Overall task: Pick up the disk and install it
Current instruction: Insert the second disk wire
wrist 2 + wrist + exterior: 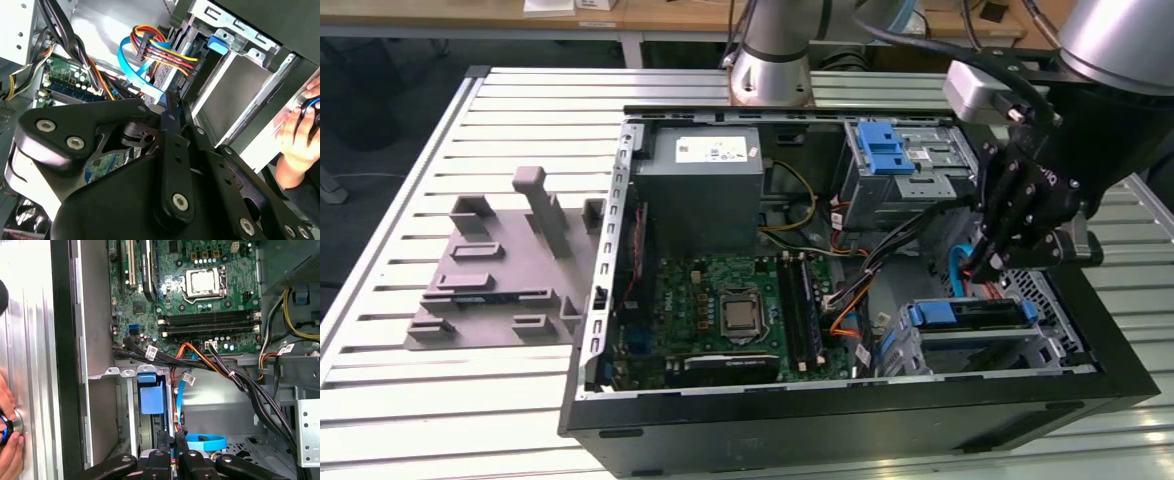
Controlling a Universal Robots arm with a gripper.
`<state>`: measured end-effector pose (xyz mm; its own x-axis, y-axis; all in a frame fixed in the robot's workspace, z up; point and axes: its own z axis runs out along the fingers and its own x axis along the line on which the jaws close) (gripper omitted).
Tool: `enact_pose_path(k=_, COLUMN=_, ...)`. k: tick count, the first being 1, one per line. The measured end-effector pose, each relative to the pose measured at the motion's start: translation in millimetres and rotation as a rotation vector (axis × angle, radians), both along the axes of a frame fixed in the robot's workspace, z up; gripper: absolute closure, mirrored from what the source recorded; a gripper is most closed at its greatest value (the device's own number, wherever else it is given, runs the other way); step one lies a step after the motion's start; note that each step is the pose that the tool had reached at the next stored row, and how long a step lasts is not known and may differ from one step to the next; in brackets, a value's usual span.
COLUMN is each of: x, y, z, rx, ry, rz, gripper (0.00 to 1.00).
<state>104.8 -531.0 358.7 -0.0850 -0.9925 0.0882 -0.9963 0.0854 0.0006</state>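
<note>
The disk (970, 316) lies in the lower drive cage at the case's front corner on the exterior view's right, its blue carrier handle (151, 399) facing the motherboard. The same handle (218, 44) shows in the second wrist view, at the mouth of the silver cage. My gripper (983, 268) hangs just above that cage, holding a light blue flat cable. In both wrist views its black fingers (164, 440) stand close together, nearly shut with the light blue cable between them, a short way from the disk's handle. My gripper (171, 100) points toward the cables and the cage.
The open computer case (607, 300) lies on a slatted metal table. Bundled cables (240, 385) cross between the motherboard (720, 300) and the drive cages. A second blue clip (881, 148) tops the upper cage. A person's hand (297, 135) rests by the case's outer wall. A grey fixture (494, 270) sits on the exterior view's left.
</note>
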Motion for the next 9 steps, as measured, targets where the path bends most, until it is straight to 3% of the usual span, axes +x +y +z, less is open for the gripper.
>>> enact_pose_path(k=3, x=-3.2, y=-0.5, z=-0.4, rx=0.0001, ry=-0.0180, rz=0.001, gripper=0.84)
enact_pose_path(k=6, x=-3.6, y=-1.2, z=-1.7, rx=0.0019, ry=-0.0193, rz=0.001, gripper=0.84)
enact_pose_path(k=9, x=-3.8, y=-2.6, z=-3.5, rx=0.0134, ry=-0.0194, rz=0.001, gripper=0.84)
